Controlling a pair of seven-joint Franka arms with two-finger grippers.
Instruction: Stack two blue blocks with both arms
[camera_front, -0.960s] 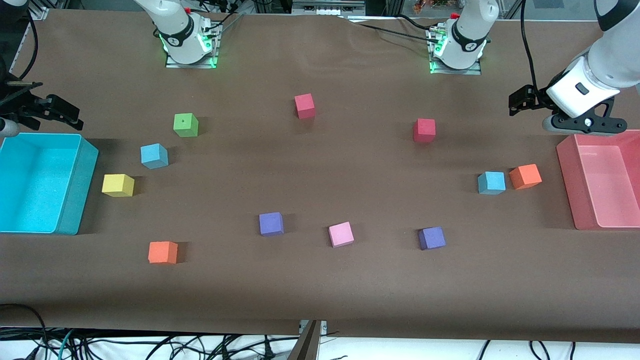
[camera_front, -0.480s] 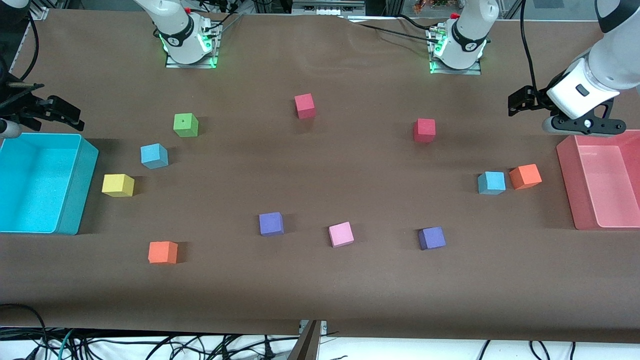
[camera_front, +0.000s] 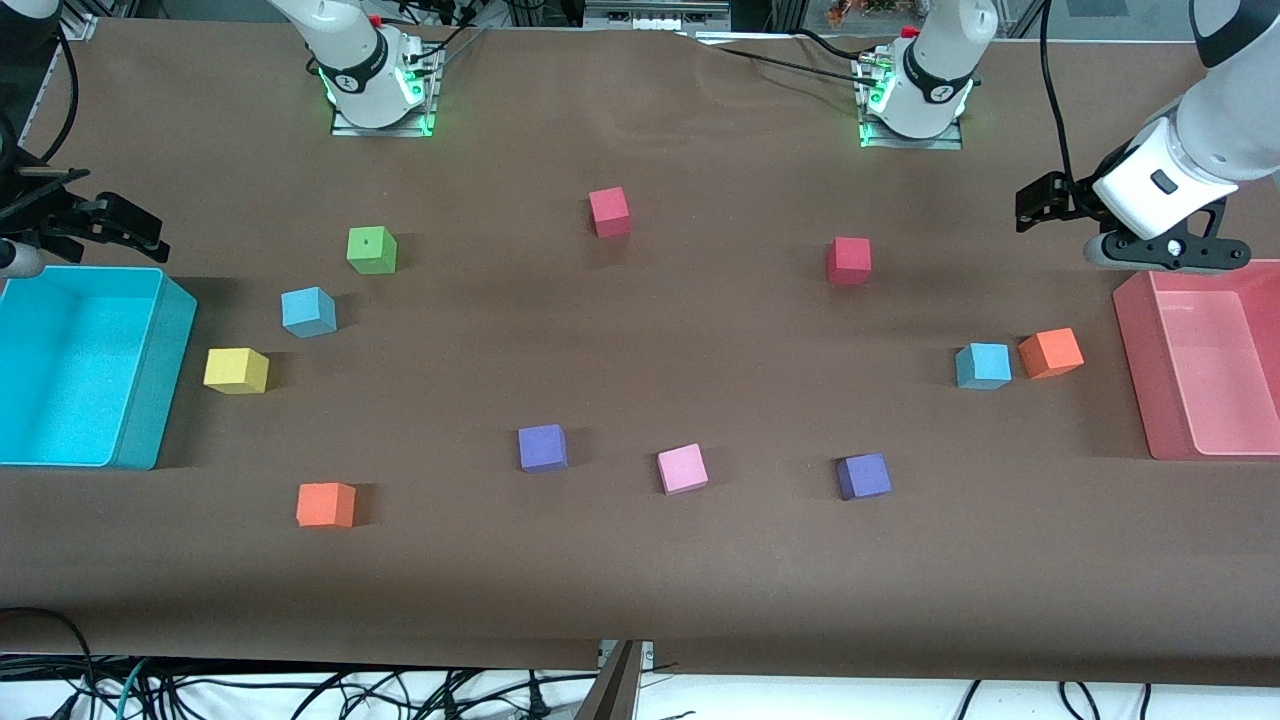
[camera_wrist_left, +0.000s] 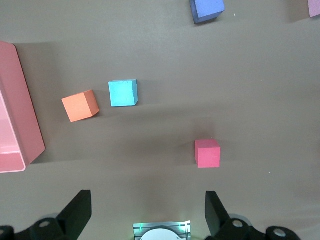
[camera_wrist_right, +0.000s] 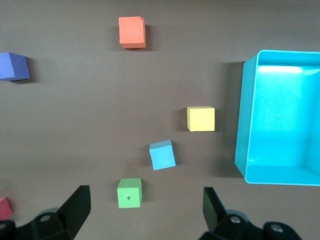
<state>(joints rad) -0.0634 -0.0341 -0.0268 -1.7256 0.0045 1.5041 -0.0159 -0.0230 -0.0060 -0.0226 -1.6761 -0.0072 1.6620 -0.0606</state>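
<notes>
Front view shows no words or labels that can be read on any block or bin. The left gripper (camera_front: 1040, 200) hangs in the air at the left arm's end of the table, high up and to the side of the pink bin (camera_front: 1135, 350). In the left wrist view its two black fingers (camera_wrist_left: 77, 212) are spread wide apart and nothing is between them. The right gripper (camera_front: 120, 225) hangs at the right arm's end of the table, high up and to the side of the turquoise bin (camera_front: 170, 330). In the right wrist view its fingers (camera_wrist_right: 77, 205) are spread wide too, and they hold nothing.

One blue block (camera_front: 983, 365) sits on the brown table near the pink bin. It is just beside an orange block (camera_front: 1050, 352), almost touching it. This blue block is nearer to the front camera than the spot under the left gripper, and well apart from it. The left wrist view shows it too (camera_wrist_left: 123, 93), with a red block (camera_wrist_left: 207, 153) not far off.

The other blue block (camera_front: 308, 311) sits near the turquoise bin, between a green block (camera_front: 371, 249) and a yellow block (camera_front: 236, 370). It is well apart from the right gripper. The right wrist view shows it (camera_wrist_right: 162, 155) lying a bit turned. The two blue blocks are far from each other, and neither one is touched.
</notes>
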